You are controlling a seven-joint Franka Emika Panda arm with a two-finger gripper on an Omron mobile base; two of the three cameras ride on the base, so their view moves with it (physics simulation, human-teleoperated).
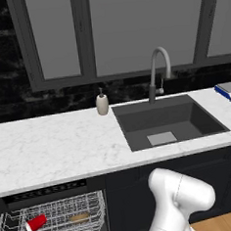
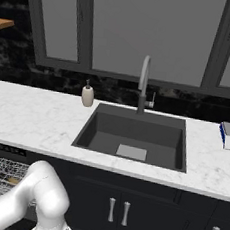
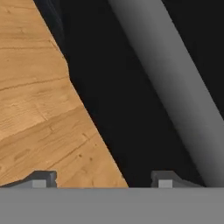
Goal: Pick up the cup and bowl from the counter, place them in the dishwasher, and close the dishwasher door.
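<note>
My claw [image 3: 103,180] hangs low, its two dark tips [image 3: 41,178] set wide apart with nothing between them, so it is released. Through the hand camera, past the tips, I see the flat dark dishwasher door [image 3: 105,87] with its thick grey bar handle [image 3: 175,87] running from twelve o'clock down toward five o'clock. The right tip sits near the bar; whether it touches I cannot tell. Wooden floor [image 3: 39,113] spreads from nine o'clock down to seven o'clock beside the door's edge.

From the left base camera, the dishwasher [image 1: 51,211] lies at seven o'clock under the counter [image 1: 56,151], its black vented strip just below the marble edge and its white wire rack [image 1: 57,222] pulled out. The red cup [image 1: 36,223] lies on its side in the rack toward the left, and the tan bowl [image 1: 79,218] rests in the same rack to its right, apart from it. From the right base camera, the rack is at eight o'clock, partly behind my white arm [image 2: 33,194].

On the counter, the dark sink [image 1: 169,123] is at three o'clock from the left base camera, with the curved grey faucet [image 1: 158,72] behind it. The beige soap dispenser [image 1: 102,103] stands just beyond the sink's back left corner. A blue and white box [image 1: 229,91] sits at the counter's far right end.
</note>
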